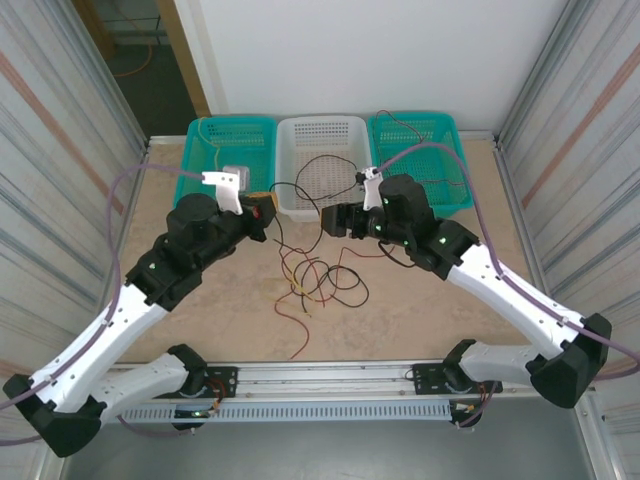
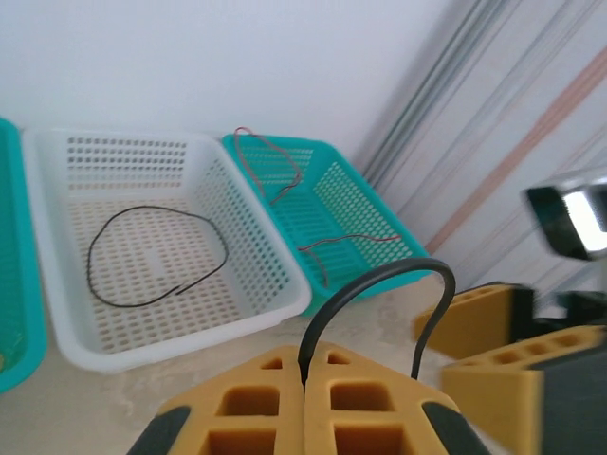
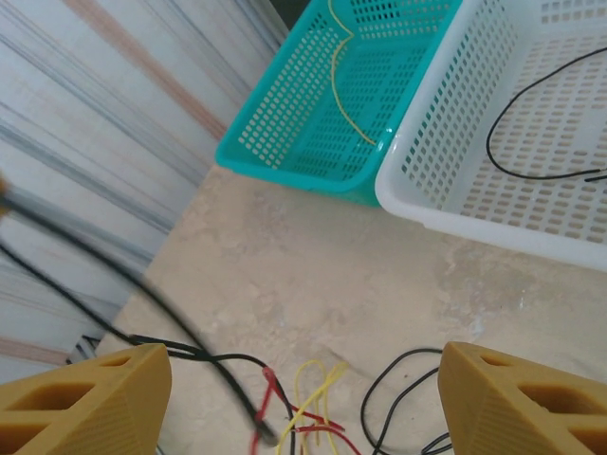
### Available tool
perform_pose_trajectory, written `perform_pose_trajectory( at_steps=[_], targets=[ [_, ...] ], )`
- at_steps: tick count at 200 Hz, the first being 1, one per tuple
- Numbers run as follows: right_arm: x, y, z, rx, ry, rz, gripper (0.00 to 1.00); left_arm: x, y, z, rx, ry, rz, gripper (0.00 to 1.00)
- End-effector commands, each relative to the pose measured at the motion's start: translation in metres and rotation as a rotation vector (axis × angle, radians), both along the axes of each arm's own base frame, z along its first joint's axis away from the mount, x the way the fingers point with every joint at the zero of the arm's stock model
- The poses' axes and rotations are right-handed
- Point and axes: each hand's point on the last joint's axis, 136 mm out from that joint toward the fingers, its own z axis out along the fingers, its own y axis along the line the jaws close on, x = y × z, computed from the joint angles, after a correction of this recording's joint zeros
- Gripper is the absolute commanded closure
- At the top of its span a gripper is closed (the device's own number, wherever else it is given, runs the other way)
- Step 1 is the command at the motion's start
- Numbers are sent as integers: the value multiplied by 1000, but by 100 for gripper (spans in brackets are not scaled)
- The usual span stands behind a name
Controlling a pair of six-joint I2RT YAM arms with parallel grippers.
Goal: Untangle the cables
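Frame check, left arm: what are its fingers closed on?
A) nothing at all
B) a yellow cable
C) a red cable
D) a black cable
D: in the left wrist view, a black cable arches up out of the seam between the shut left fingers.
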Motion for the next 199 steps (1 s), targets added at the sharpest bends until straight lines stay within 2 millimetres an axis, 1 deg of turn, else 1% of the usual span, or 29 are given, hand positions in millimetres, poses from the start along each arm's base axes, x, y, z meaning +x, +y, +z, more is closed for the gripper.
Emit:
perform_pose_trajectory(
  at_steps=[1,30,54,67,87,102,130,162,181,199],
  targets=[
    [3,11,10,35,-20,-10,26,-14,-2,33,-69,-33,-50,100],
    [12,12,-6,4,0,-54,28,-17,-4,53,-100,-64,-69,100],
    [12,16,-15,5,14,-49,29,-17,-5,64,-115,-75,-75,100],
    [13,16,-22,-12,21,-60,29,-22,-7,74,-137,-90,-100,100],
    [19,12,-46,-65,61,-98,33,-27,-8,92,-170,-114,-125,100],
    [18,14,-65,-88,97,-96,36,-30,-6,105,-185,-137,-129,100],
    [8,15,-98,-121,153,-89,37,-34,1,124,-197,-177,-118,100],
    [-3,13,-140,-152,231,-94,39,-33,3,136,-221,-202,-107,100],
    [-8,11,-157,-176,258,-101,40,-31,5,143,-248,-217,-95,100],
    [-9,7,-164,-198,264,-116,40,-28,7,150,-264,-232,-83,100]
  ],
)
